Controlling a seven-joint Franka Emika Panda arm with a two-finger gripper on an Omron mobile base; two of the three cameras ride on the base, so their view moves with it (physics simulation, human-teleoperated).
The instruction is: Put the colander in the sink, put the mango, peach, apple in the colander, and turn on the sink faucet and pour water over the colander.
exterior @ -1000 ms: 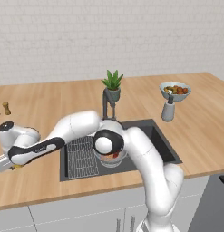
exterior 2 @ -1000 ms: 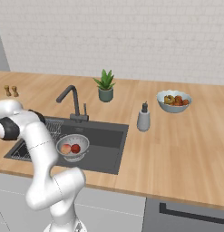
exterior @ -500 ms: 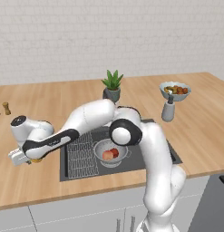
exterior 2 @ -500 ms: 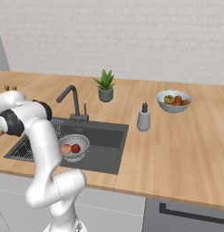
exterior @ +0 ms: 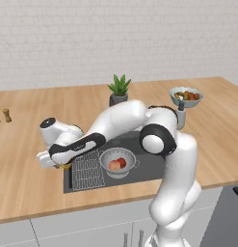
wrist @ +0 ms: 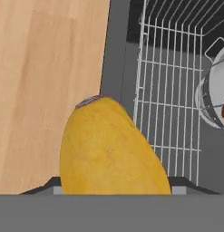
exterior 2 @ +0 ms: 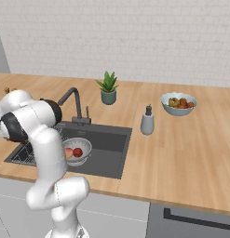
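In the left base view, the colander [exterior: 117,162] is sitting in the sink [exterior: 149,164], beside the rack [exterior: 85,170], and is holding the peach [exterior: 113,165] and the apple [exterior: 122,162]. The gripper [exterior: 57,165] is hanging over the sink's left edge, with a bit of yellow mango [exterior: 65,166] peeking out under it. The faucet is hiding behind the arm here.

In the right base view, the faucet [exterior 2: 73,103] is standing behind the sink [exterior 2: 104,148] with no water running. The colander [exterior 2: 76,151] is carrying the peach [exterior 2: 68,152] and apple [exterior 2: 77,152].

In the hand view, the mango [wrist: 111,152] is filling the foreground, and the fingers appear to be pinching it, though their tips are covered by the fruit. Below it are the counter [wrist: 45,81], the sink's rim and the rack [wrist: 170,104]; the colander [wrist: 215,95] is showing at the right edge.

Judging from this, the colander, peach and apple steps are done. Dropping the mango in and running the water are still to come.
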